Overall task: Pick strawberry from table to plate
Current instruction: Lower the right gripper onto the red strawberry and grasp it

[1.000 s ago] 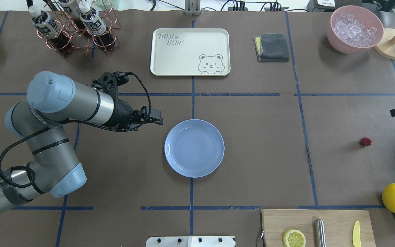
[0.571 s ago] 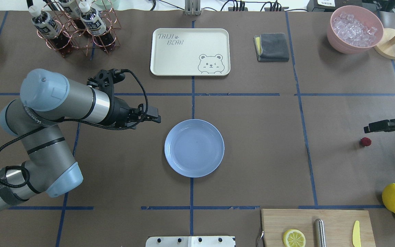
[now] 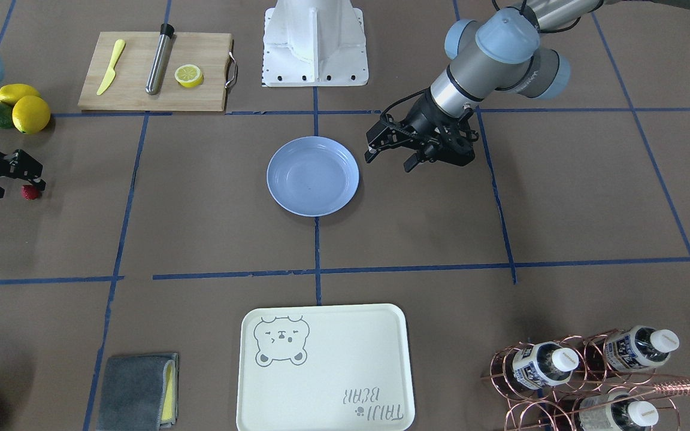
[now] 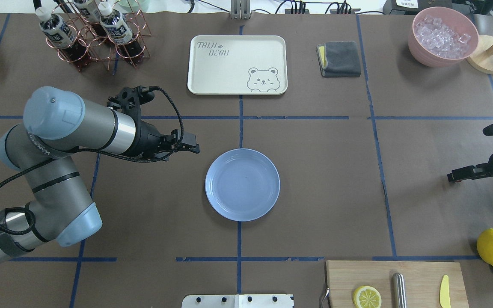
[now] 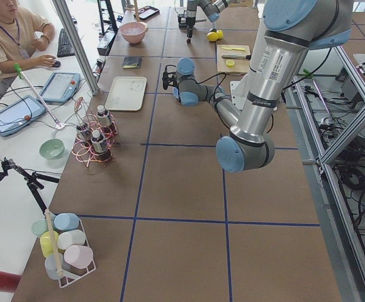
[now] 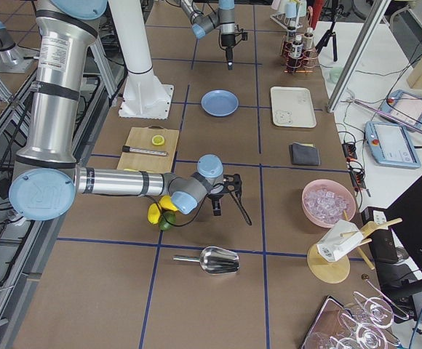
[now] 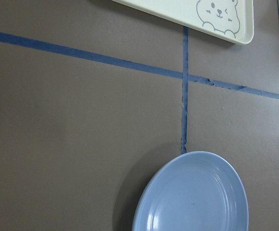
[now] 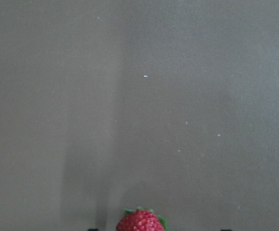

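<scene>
**A:** Front-facing view first. Where is the strawberry (image 3: 30, 192) relative to the right gripper (image 3: 19, 185)?

**B:** You find it on the table (image 3: 201, 227) at that view's left edge. It is a tiny dark-red, pebbled berry right at the fingertips, seemingly between them. The jaws stand apart and hold nothing. The plate (image 3: 312, 175), glossy pale blue and bare, sits well apart at the centre. The left gripper (image 3: 390, 160) hangs just beside its rim, likewise spread and empty.

**A:** Which arm should you use?

**B:** The right one, I judge, since it is far nearer the berry.

**A:** And overhead?

**B:** The black fingers hide almost all of the berry. The plate lies toward that view's left, so your carry would run that way across matte brown paper and blue tape.

**A:** What do the side views show?

**B:** They are too small for judging jaws. From the right end, the near wrist sits low beside the lemons (image 6: 155, 212).

**A:** And the wrist cameras?

**B:** On the right wrist, the berry sits at bottom centre, with seeded skin and green cap leaves. Only its upper part shows, so you can't read its long axis. The jaws' dark tips peek in on either side. The left wrist shows much of the smooth-rimmed plate, the bear tray (image 7: 178, 7) and a corner of the cloth.
</scene>
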